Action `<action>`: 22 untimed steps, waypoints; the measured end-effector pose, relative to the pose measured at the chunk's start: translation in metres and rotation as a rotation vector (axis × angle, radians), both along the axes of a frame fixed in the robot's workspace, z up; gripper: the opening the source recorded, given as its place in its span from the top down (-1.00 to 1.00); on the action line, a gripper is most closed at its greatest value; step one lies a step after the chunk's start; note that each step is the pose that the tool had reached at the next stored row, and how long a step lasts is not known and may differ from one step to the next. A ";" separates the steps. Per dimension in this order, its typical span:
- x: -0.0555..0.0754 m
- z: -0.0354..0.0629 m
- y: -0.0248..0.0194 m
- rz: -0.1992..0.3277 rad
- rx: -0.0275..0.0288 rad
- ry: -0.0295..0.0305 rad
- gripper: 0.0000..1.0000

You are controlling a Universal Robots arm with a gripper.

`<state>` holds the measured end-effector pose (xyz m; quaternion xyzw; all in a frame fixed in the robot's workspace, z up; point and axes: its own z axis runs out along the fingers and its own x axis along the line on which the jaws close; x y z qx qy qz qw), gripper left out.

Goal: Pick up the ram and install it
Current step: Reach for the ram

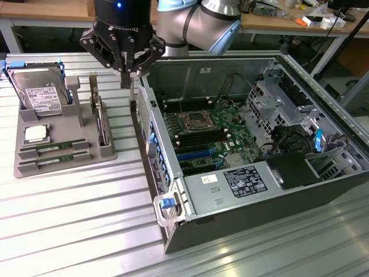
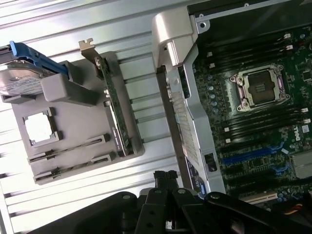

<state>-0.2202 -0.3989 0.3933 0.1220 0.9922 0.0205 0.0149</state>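
Two ram sticks [image 1: 55, 149] stand on edge in slots at the front of a grey holder tray [image 1: 23, 124] on the exterior view's left; in the wrist view the ram [image 2: 68, 150] lies beside the silver CPU chip [image 2: 39, 127]. My gripper [image 1: 125, 79] hangs above the gap between the tray and the open computer case [image 1: 173, 231], close to the case's upper wall. Its fingers are shut with nothing between them; their dark tips [image 2: 165, 176] show in the wrist view. The ram is well apart from the gripper.
A hard drive [image 1: 39, 92] with blue rails stands at the tray's back, and an expansion card [image 1: 101, 118] stands upright on its right side. Inside the case, the motherboard has a CPU socket [image 1: 193, 120], black memory slots [image 1: 202, 137] and a blue slot.
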 end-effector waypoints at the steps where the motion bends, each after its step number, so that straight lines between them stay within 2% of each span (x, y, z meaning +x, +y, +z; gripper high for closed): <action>1: -0.001 0.0000 0.0000 0.000 0.0000 0.0000 0.79; 22: -0.029 0.0000 0.0000 0.000 0.0000 0.0000 0.79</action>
